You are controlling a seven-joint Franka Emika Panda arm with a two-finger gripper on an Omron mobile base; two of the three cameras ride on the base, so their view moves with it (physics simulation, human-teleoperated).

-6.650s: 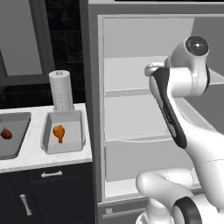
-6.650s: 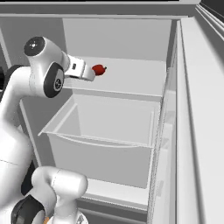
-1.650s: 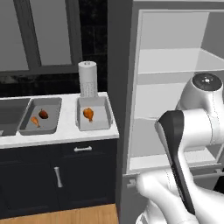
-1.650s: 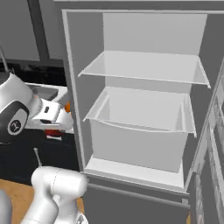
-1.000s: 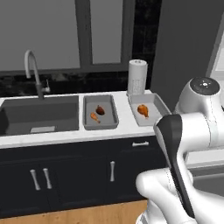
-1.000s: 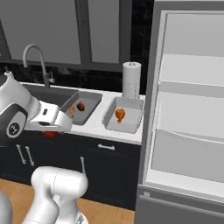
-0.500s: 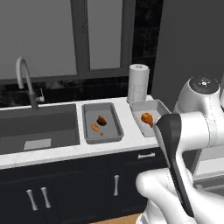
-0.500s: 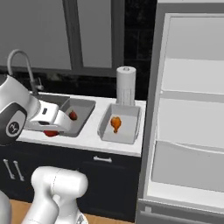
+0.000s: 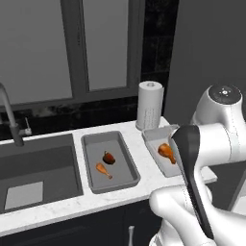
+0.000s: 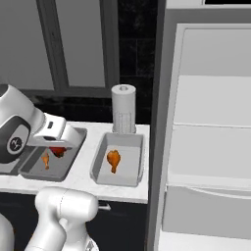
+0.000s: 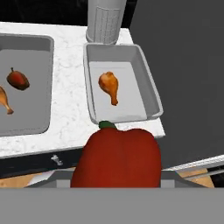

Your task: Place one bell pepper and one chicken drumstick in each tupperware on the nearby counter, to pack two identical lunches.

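The gripper is clenched on a red bell pepper, which fills the bottom of the hand view with its green stem pointing up toward the counter. Taking the paper towel roll as the landmark: the right tupperware sits just in front of the roll and holds one chicken drumstick. The left tupperware lies on the counter to the roll's left and holds a second bell pepper and another drumstick. The held pepper hangs in front of the right tupperware's near rim, off the counter edge. Farther left of the roll is the dark sink.
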